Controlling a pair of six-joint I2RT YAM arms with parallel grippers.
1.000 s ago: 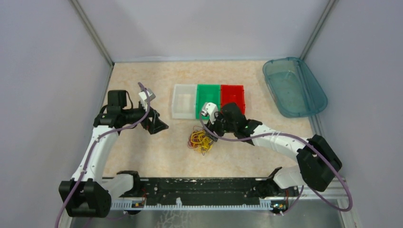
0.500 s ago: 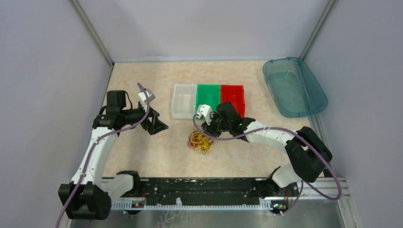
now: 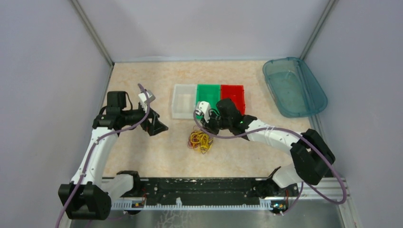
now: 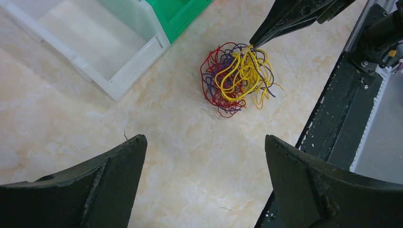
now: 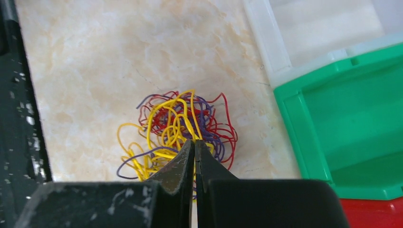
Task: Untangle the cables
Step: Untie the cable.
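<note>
Beige marbled tabletop [image 3: 142,156], pale grey walls [image 3: 47,71], tangled cables [image 3: 200,140] lying just in front of the green bin [image 3: 209,92], right gripper [image 5: 194,142] pinching their yellow strands, left gripper [image 4: 204,137] spread wide left of the bin, teal tray [image 3: 292,90] far right.

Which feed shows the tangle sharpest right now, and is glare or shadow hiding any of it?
Right wrist: cables crisp, lit evenly, but the right gripper hides their near part. Left wrist: sharp too, no glare. Top external: tangle small, strands indistinct.
</note>
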